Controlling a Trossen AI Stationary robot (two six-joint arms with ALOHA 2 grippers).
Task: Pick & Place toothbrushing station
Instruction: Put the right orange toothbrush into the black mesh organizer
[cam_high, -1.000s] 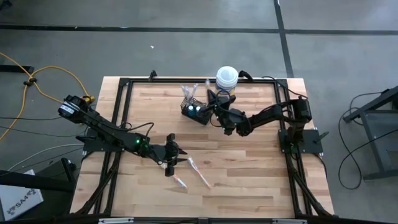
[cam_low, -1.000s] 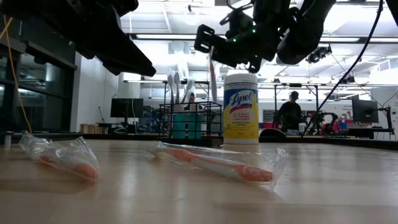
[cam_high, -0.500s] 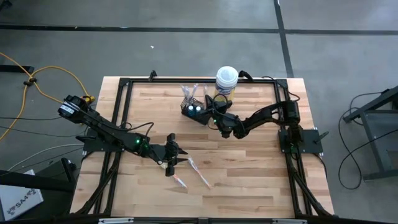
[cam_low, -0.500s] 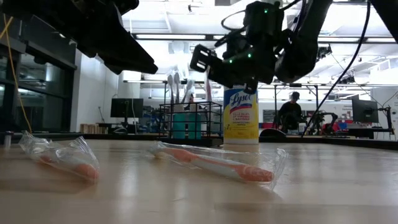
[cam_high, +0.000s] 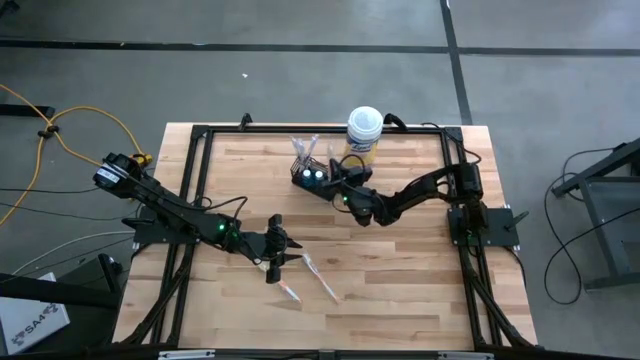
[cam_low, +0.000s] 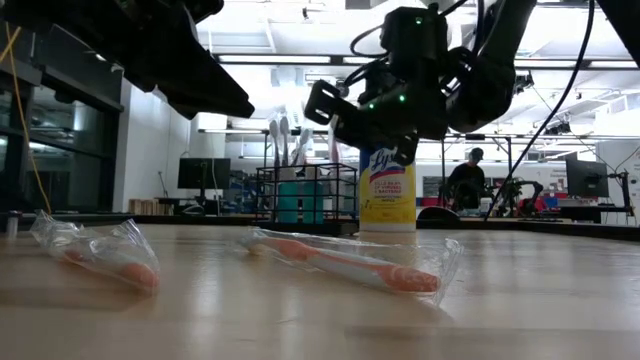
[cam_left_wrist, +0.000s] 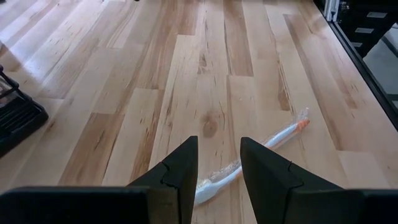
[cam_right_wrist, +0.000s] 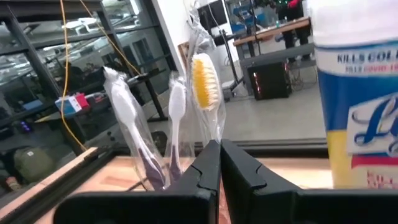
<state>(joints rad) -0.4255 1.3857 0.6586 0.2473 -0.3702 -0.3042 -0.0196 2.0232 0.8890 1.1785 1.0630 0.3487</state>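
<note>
1. Your right gripper (cam_high: 337, 180) has its fingers (cam_right_wrist: 208, 168) clenched together with a toothbrush's handle between them; in the right wrist view they meet just below the brush heads.
2. In the high view that gripper sits a little above centre, just right of the basket (cam_high: 314, 180), with its arm running right toward the table's right edge.
3. Your left gripper (cam_high: 268, 271) has its fingers (cam_left_wrist: 183, 168) parted and released, holding nothing. In the left wrist view a gap shows between them, with wood and part of the wrapped toothbrush under it.
4. In the high view the left gripper is left of centre in the lower half, and its arm stretches toward the upper left of the table (cam_high: 400, 290).
5. A wrapped toothbrush (cam_left_wrist: 249, 163) lies flat just past those fingers, its orange end toward the right of the left wrist frame. In the high view it lies just right of the gripper.
6. A second wrapped toothbrush (cam_high: 288, 291) lies just below the left gripper in the high view, near the first.
7. In the low view both lie on the wood in the foreground, one at the left (cam_low: 100, 255) and one at centre (cam_low: 350, 265).
8. The basket stands at upper centre of the high view, with upright toothbrushes (cam_right_wrist: 168, 130) and two teal tubes (cam_low: 298, 200) inside.
9. The canister (cam_high: 364, 133) stands just upper right of the basket, close to the table's top edge.
</note>
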